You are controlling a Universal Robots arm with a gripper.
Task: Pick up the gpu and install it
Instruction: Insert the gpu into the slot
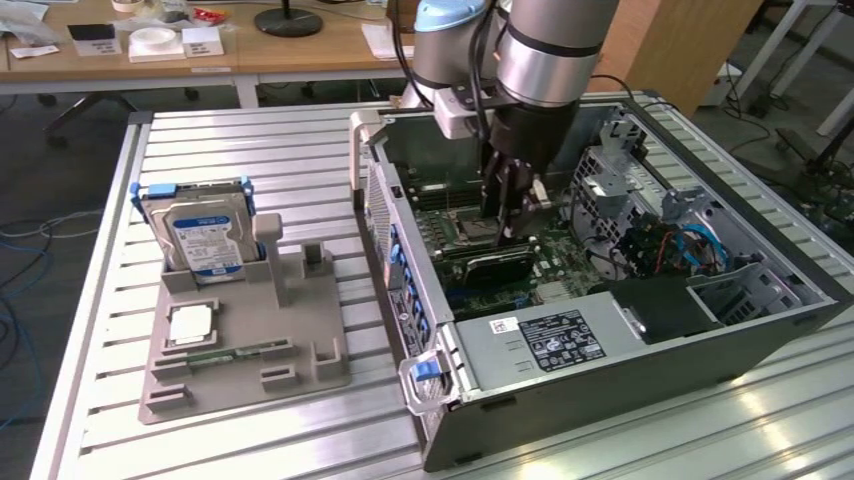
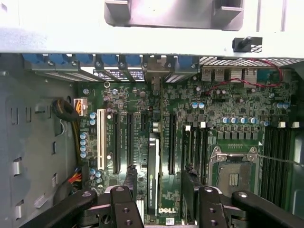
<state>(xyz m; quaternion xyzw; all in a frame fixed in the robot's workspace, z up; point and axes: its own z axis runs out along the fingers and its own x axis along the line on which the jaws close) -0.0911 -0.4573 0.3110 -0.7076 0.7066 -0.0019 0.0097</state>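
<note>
The gpu is a thin dark card standing on edge in a slot of the motherboard inside the open computer case. In the wrist view the gpu shows edge-on, running up to the rear bracket openings. My gripper hangs straight above it inside the case. The gripper is open, with one of its fingers on each side of the card and a gap between each finger and the card.
A CPU socket lies right beside the card. Drive cage and blue cables fill the case's right side. On the exterior view's left, a grey holder carries a hard drive, a processor and a memory stick.
</note>
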